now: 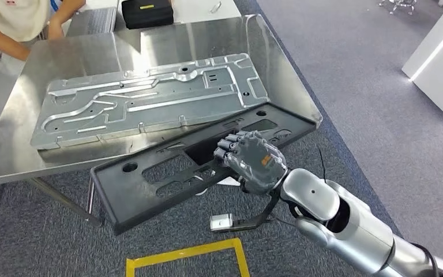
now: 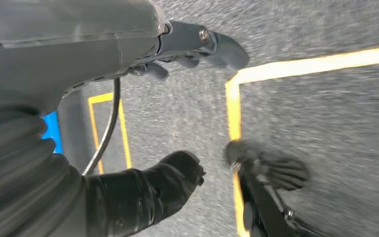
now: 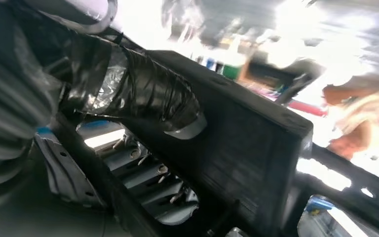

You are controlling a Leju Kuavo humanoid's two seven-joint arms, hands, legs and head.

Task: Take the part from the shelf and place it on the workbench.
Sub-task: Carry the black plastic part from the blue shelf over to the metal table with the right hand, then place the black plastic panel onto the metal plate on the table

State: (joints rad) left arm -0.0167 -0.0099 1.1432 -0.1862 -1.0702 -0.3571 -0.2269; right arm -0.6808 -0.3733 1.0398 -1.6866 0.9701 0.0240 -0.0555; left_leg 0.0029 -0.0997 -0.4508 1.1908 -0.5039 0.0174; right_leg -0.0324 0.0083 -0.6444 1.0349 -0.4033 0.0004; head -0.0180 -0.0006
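Observation:
A long black plastic panel (image 1: 150, 179) with several cut-outs is the part. My right hand (image 1: 251, 161) grips it near its middle, fingers hooked through an opening. Its far end (image 1: 288, 118) lies over the near right corner of the steel workbench (image 1: 29, 144); the near end hangs below the table's front edge, above the carpet. In the right wrist view the black panel (image 3: 256, 143) is close up, with my thumb (image 3: 153, 98) pressed on it and fingers (image 3: 148, 177) showing through a slot. My left hand (image 2: 202, 44) hangs over the floor, holding nothing.
A large stamped metal plate (image 1: 150, 98) covers the middle of the workbench. A black case (image 1: 147, 11) lies at the far edge. A person (image 1: 17, 23) leans at the far left corner. Yellow floor tape (image 1: 190, 254) marks the carpet near me.

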